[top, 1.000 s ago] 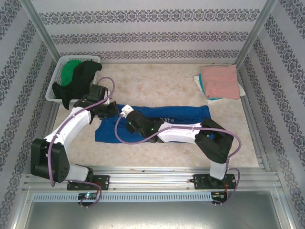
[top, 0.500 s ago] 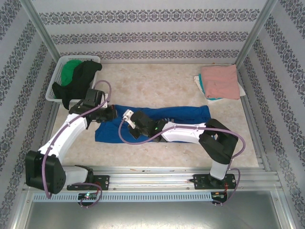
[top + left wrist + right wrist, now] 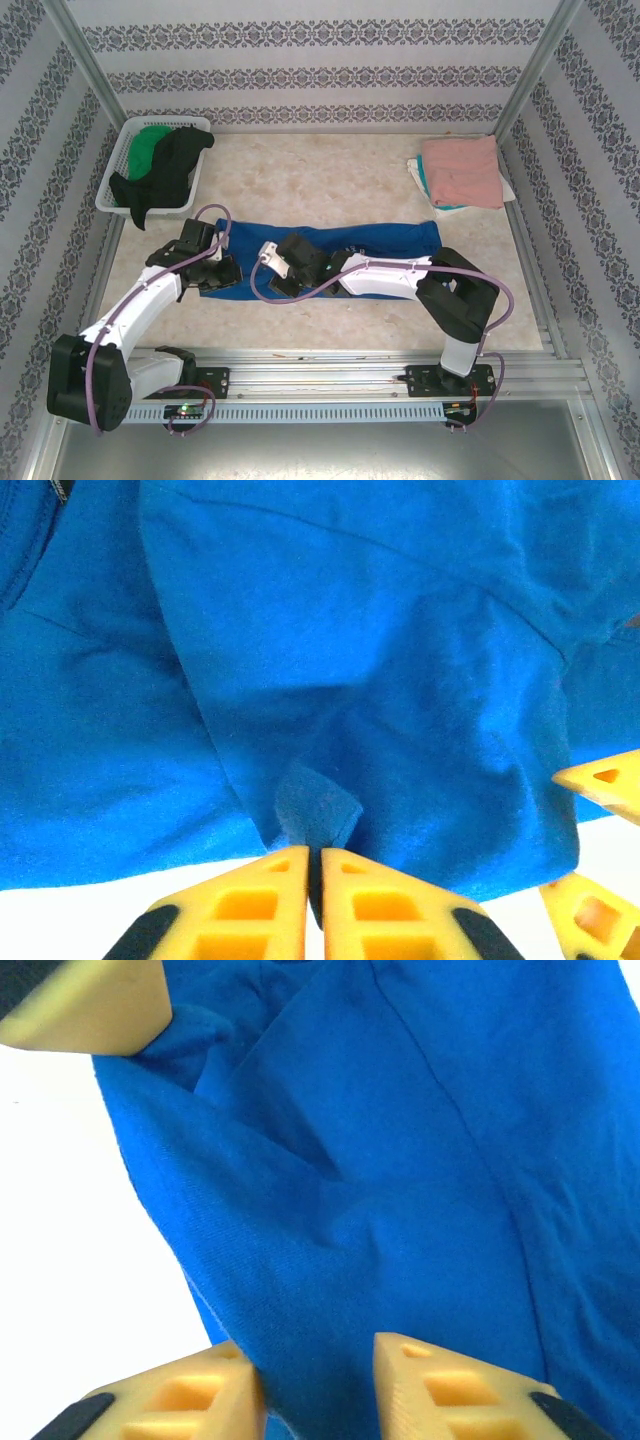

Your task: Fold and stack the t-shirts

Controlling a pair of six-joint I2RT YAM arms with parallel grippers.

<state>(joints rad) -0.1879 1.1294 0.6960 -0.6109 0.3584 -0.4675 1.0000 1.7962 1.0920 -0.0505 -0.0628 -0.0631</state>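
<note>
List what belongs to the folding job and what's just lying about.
Job: blue shirt, pink shirt, black shirt, green shirt.
Lying about: basket, frame posts.

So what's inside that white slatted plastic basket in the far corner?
A green cloth t-shirt and a black one draped over the basket rim. Anything beneath them is hidden.

White-and-black arms (image 3: pixel 385 278), purple cables (image 3: pixel 252 285), yellow claw fingers (image 3: pixel 250 900)
</note>
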